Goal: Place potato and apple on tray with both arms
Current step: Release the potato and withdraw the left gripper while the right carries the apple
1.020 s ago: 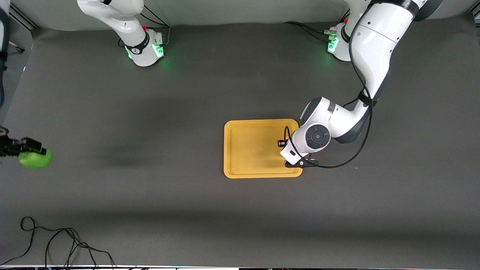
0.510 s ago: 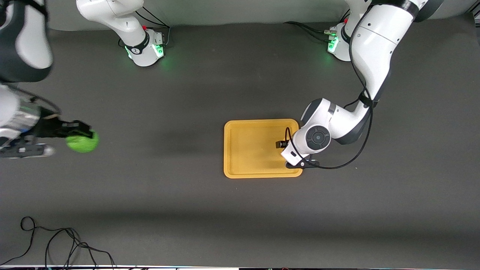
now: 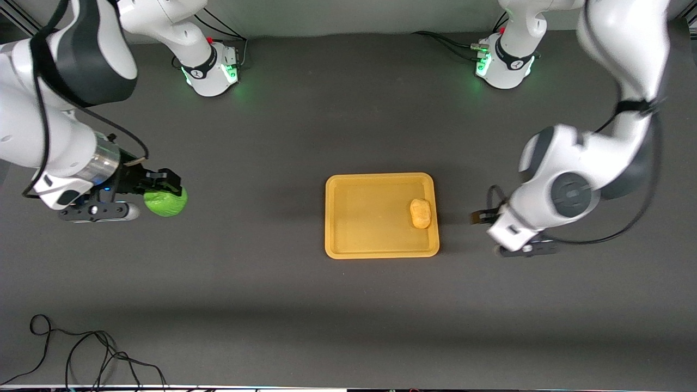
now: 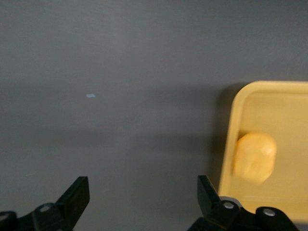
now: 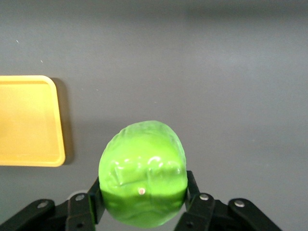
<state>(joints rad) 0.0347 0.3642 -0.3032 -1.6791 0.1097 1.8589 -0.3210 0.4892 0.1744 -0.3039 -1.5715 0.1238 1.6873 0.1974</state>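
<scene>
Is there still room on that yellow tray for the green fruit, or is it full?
Plenty. The tray holds only the potato, lying by the rim at the left arm's end. The rest of its floor, toward the right arm's end, is bare. The right tool carries the apple over bare table, and the left tool, open, is off the tray.

A dark grey tabletop [image 3: 305, 305] fills nearly the whole frame. A thin black cable [image 3: 81, 354] lies in loose loops on it at the lower left of the frame. Along the top edge runs a strip of pale grey wall [image 3: 354, 13].
</scene>
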